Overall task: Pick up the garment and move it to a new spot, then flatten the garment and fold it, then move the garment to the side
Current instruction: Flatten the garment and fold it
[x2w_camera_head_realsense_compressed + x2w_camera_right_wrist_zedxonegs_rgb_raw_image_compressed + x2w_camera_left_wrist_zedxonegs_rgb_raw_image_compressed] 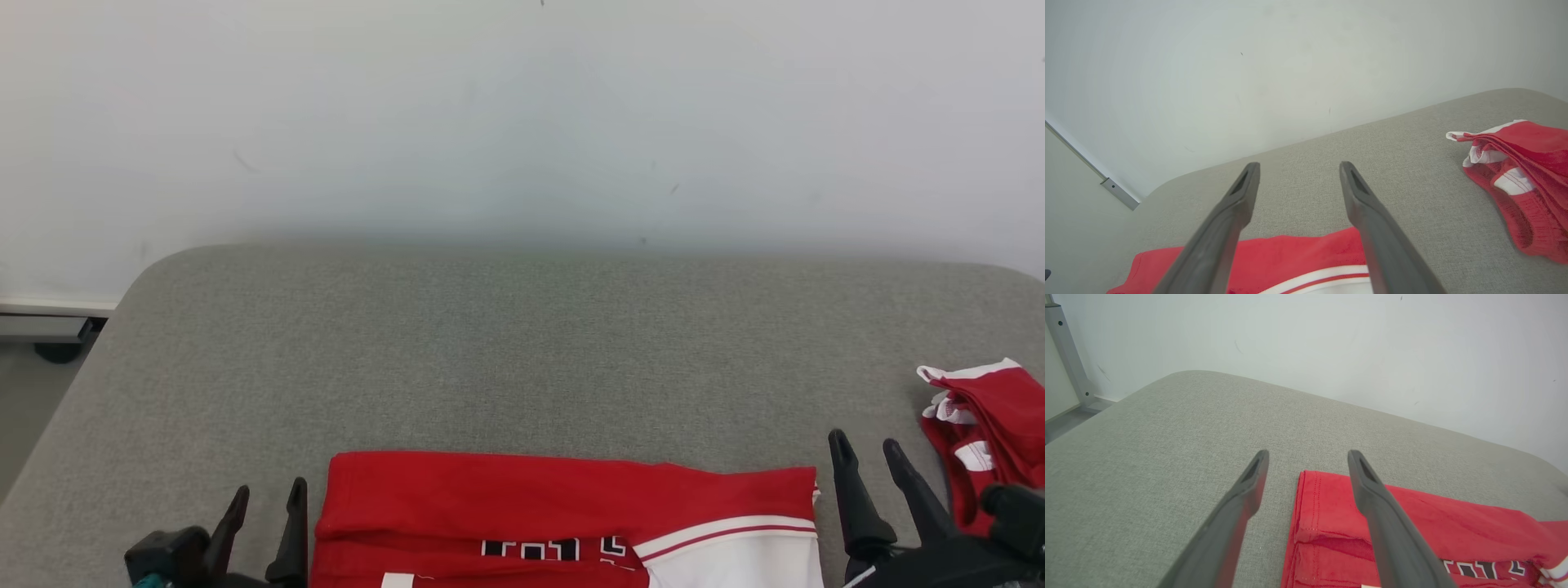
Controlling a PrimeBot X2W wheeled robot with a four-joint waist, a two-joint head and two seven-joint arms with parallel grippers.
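Grey padded surface (522, 343); folded garment (563, 514) between spread, empty grippers

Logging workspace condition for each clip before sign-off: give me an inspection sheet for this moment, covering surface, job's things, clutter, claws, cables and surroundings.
Surface: grey padded surface with rounded corners, no stains seen.
Job's things: folded red garment with white trim and lettering, lying flat at the near edge.
Clutter: bunched red-and-white garment at the right side, apart from the folded one.
Claws: left claw open by the folded garment's left edge; right claw open by its right edge; neither holds anything.
Cables: nothing seen.
Surroundings: pale wall with faint marks behind; grey metal post at the far left.
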